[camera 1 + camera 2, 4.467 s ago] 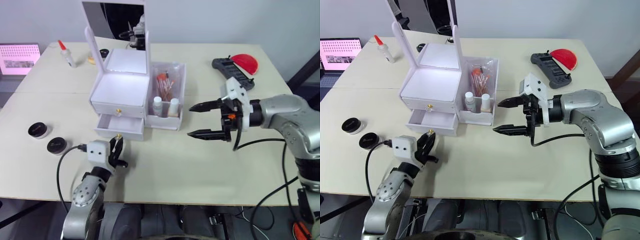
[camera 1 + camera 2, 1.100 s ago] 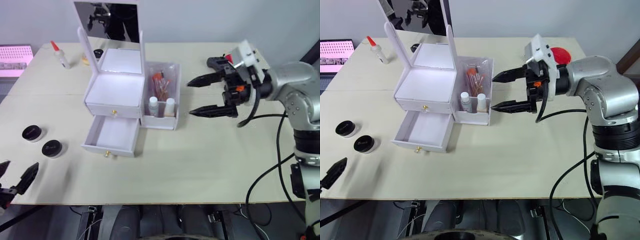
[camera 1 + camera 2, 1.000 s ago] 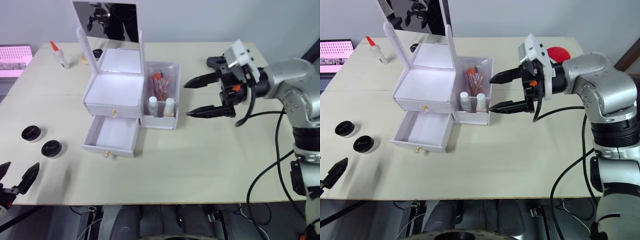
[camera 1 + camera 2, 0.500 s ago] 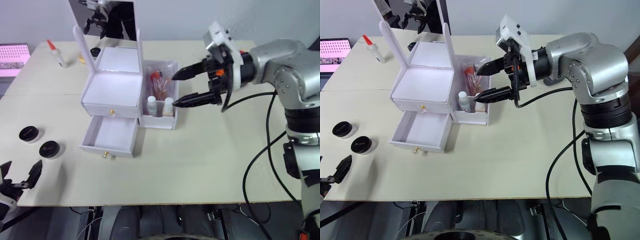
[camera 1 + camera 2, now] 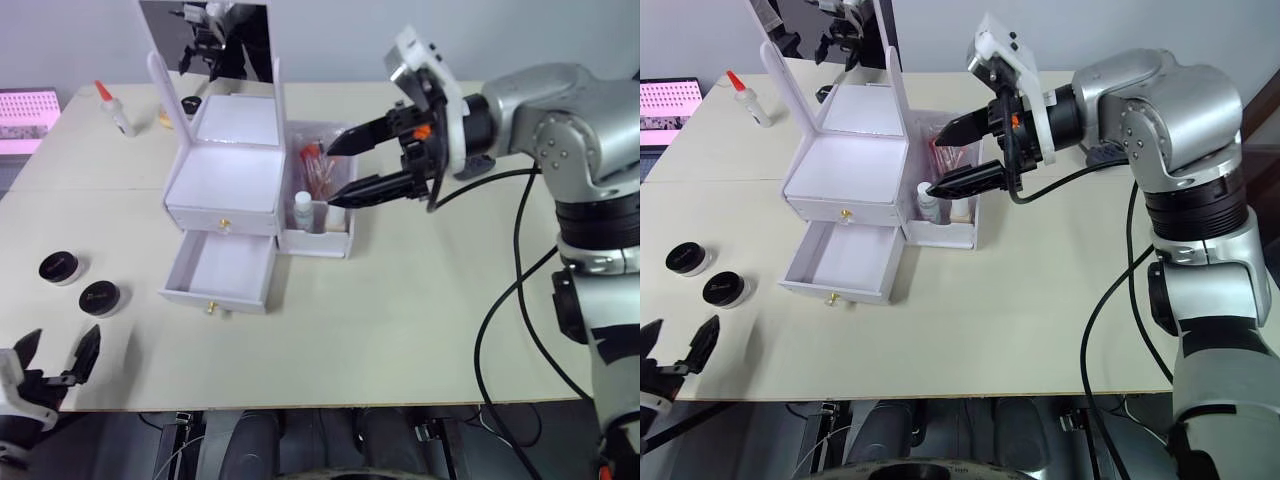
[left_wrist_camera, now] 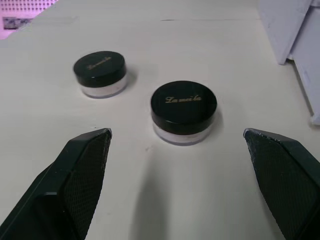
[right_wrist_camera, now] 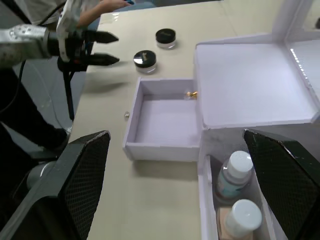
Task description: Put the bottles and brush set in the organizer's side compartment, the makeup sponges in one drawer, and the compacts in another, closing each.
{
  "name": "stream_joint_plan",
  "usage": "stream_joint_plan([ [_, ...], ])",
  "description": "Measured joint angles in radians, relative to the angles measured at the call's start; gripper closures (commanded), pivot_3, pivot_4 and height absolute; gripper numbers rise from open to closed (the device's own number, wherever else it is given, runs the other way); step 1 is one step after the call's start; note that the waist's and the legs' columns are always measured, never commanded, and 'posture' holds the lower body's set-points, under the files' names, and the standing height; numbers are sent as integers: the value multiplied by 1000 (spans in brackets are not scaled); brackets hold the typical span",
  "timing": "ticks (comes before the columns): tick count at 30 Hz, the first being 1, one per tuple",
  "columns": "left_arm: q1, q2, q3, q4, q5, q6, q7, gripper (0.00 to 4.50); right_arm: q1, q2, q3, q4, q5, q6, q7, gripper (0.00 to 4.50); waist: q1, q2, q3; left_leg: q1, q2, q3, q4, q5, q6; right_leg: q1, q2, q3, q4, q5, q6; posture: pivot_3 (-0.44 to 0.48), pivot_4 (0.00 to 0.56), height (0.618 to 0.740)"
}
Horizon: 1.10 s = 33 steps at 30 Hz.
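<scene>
Over side compartment [image 5: 318,240]: right claw [image 5: 338,170] hovered, fingers wide, empty.
Compartment contents: two bottles [image 7: 235,175], brush set [image 5: 320,170].
Lower drawer [image 5: 222,277]: pulled out, empty.
Compacts [image 6: 184,111]: on surface [image 5: 400,300], before wide-open left claw [image 5: 58,357].

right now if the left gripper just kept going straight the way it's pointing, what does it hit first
Probably the nearer compact. The left gripper is open, its fingers pointing across the table with that black-lidded compact centred between them. The second compact lies farther on and off to one side. Depth is uncertain.
</scene>
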Motion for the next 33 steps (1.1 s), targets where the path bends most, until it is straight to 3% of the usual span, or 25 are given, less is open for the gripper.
stream_joint_plan([
  [21, -211, 72, -111, 155, 49, 95, 120, 48, -9, 8, -15, -5, 10, 37, -78, 0, -1, 0, 0, 0, 0, -1, 2, 0, 0, -1, 1, 0, 7, 0, 1, 0, 150, 740],
  [33, -244, 170, -107, 75, -2, 376, 193, 48, -7, 8, -17, -7, 14, 34, -105, 0, -1, 0, 0, 1, 0, -2, 3, 0, 0, -2, 1, 0, 9, 0, 1, 0, 150, 740],
])
